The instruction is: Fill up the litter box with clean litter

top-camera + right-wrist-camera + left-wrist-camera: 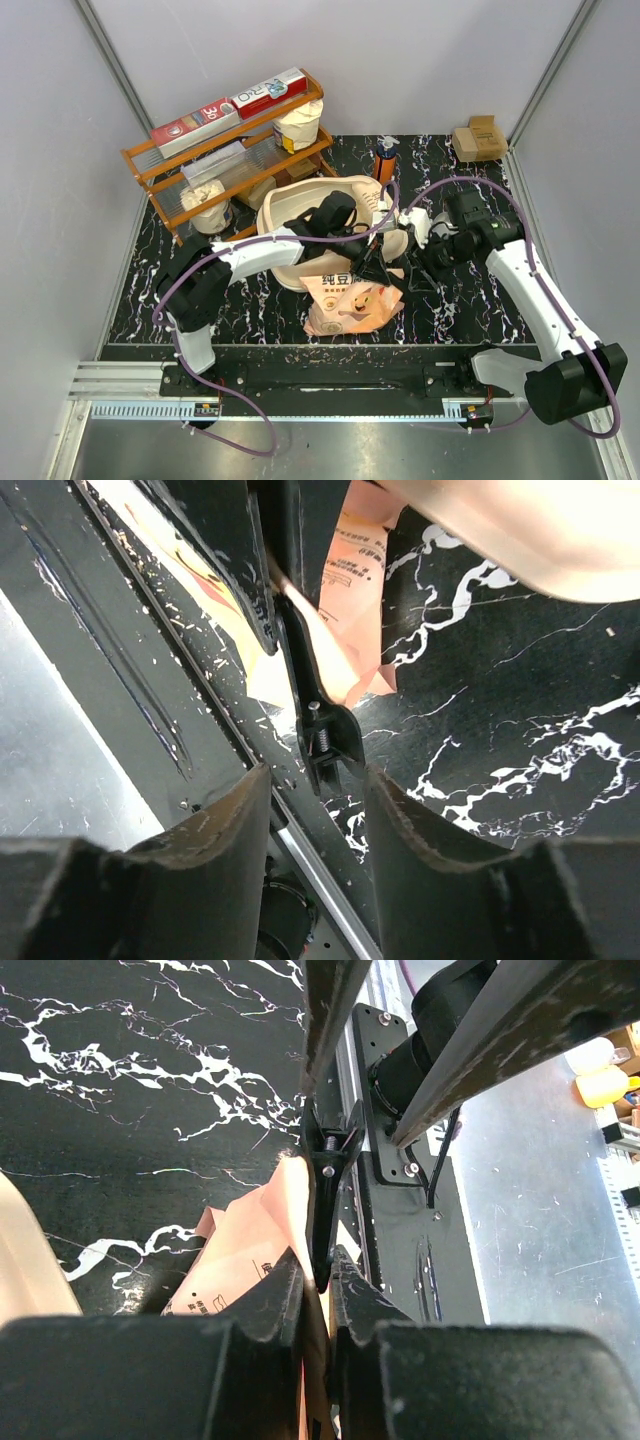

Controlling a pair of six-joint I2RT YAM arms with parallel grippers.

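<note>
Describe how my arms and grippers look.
The left arm and right arm have white links, black joints and a purple cable looped alongside each. The left gripper and right gripper are matte black with broad, scuffed fingers.

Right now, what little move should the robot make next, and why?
Probably back the right claw away from the black clip: it stands open astride that clip, which pinches the peach bag, while the left claw is shut on the bag's edge.

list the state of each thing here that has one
bag: top edge pinched in the clip
clip: closed on the bag
left gripper: shut on the bag
right gripper: open, straddling the clip
litter box: upright, inside mostly hidden
</note>
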